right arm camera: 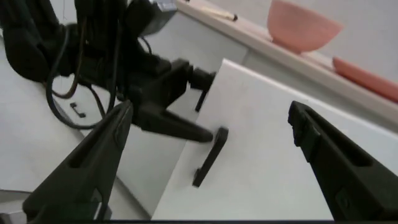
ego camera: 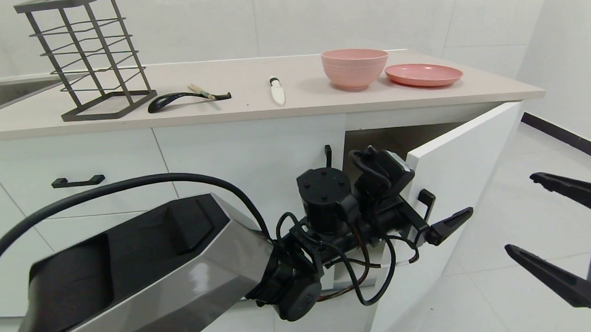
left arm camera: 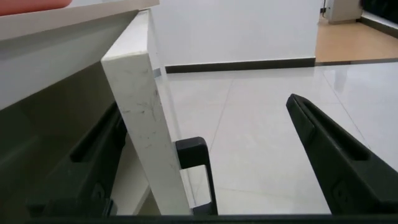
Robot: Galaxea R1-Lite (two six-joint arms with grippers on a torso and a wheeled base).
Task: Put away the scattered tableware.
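Across the upper frame runs our counter (ego camera: 254, 103). At lower centre, the open cabinet door (ego camera: 453, 165) stands between our left gripper's (left arm camera: 205, 112) spread fingers, unclamped. At lower right, our right gripper (ego camera: 521, 212) gapes wide, empty. On the counter sit the pink bowl (ego camera: 354, 68), the pink plate (ego camera: 423, 74) beside it, the black spoon (ego camera: 175, 97) and the white knife (ego camera: 276, 90).

Colour findings:

- Bowl (ego camera: 355, 68): pink, with faint horizontal ribbing.
- Plate (ego camera: 423, 75): matching pink, plain.
- Spoon (ego camera: 175, 99): glossy black.
- Small utensil (ego camera: 276, 92): white, dark at its far end.
- Rack (ego camera: 90, 55): dark grey wire.
- Countertop (ego camera: 253, 96): pale beige, unpatterned.
- Cabinet door (ego camera: 453, 165): white, its edge faintly speckled.
- Door handle (left arm camera: 198, 168): black.
- Left gripper (left arm camera: 205, 109) and right gripper (ego camera: 519, 213): black throughout.
- Floor (ego camera: 503, 213): white glossy tiles.
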